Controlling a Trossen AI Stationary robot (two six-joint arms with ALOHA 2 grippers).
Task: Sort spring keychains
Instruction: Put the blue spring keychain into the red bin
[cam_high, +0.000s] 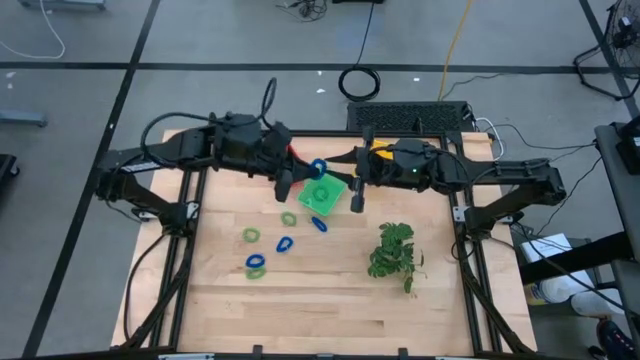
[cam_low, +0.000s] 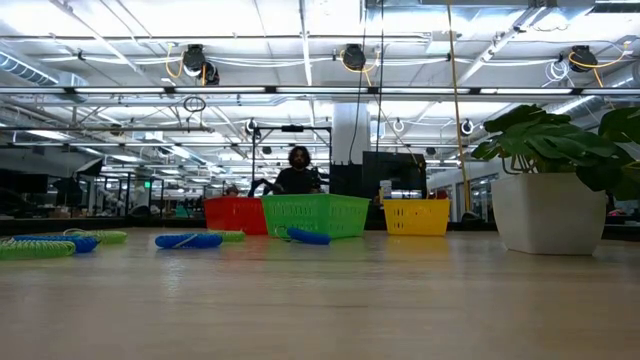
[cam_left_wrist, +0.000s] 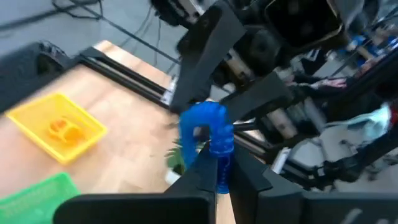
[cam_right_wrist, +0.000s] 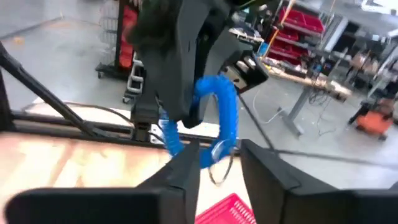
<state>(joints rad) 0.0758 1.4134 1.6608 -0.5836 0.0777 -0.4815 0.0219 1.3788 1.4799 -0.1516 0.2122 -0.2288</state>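
Your left gripper (cam_left_wrist: 214, 171) is clamped on a blue spring keychain (cam_left_wrist: 208, 134), lifted over the far middle above the green basket (cam_high: 322, 195); the right gripper (cam_right_wrist: 214, 165) stands part open around the same coil. It looks light, springy, soft; pinch the coil body. No readable writing.

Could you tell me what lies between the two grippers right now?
A blue spring keychain, in the high view, between left gripper and right gripper, above the green basket.
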